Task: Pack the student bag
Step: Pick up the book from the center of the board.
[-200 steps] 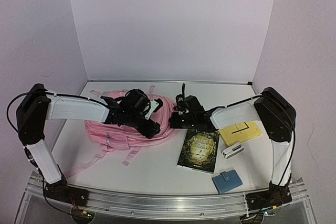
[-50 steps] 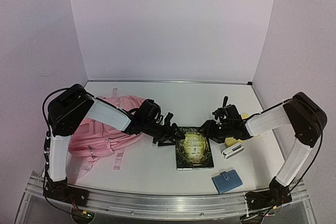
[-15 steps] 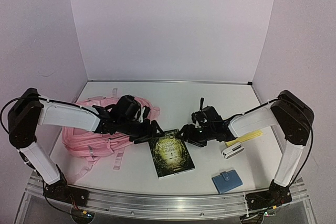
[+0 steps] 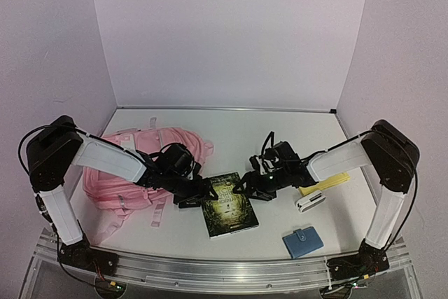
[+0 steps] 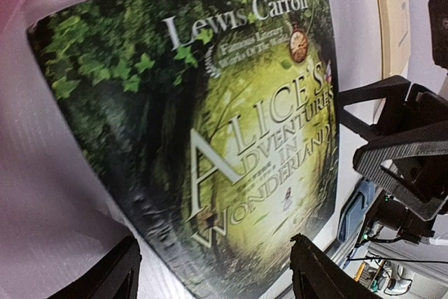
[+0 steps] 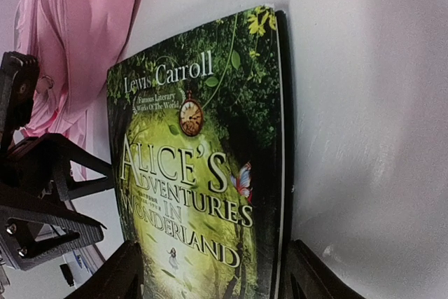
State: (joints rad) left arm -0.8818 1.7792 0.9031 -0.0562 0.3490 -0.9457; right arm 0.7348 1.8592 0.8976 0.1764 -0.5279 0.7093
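Observation:
The student bag [image 4: 133, 166] is a large pink backpack lying at the left of the table; its pink fabric also shows in the right wrist view [image 6: 84, 33]. A green book, Alice's Adventures in Wonderland [image 4: 229, 205], lies flat just right of it. My left gripper [image 4: 194, 192] is at the book's left edge, open, low over the cover [image 5: 213, 250]. My right gripper [image 4: 248, 188] is at the book's upper right corner, also open, its fingers either side of the cover [image 6: 210, 250]. Whether either one touches the book I cannot tell.
A yellow notepad [image 4: 329, 181] lies right of the right gripper, a small white case [image 4: 309, 202] in front of it, and a blue wallet [image 4: 302, 241] near the front edge. White walls close the back and both sides.
Both grippers have left the bag and come to the book, which has slid left toward the bag. In the last half second the left gripper moved nearer along the book's left edge.

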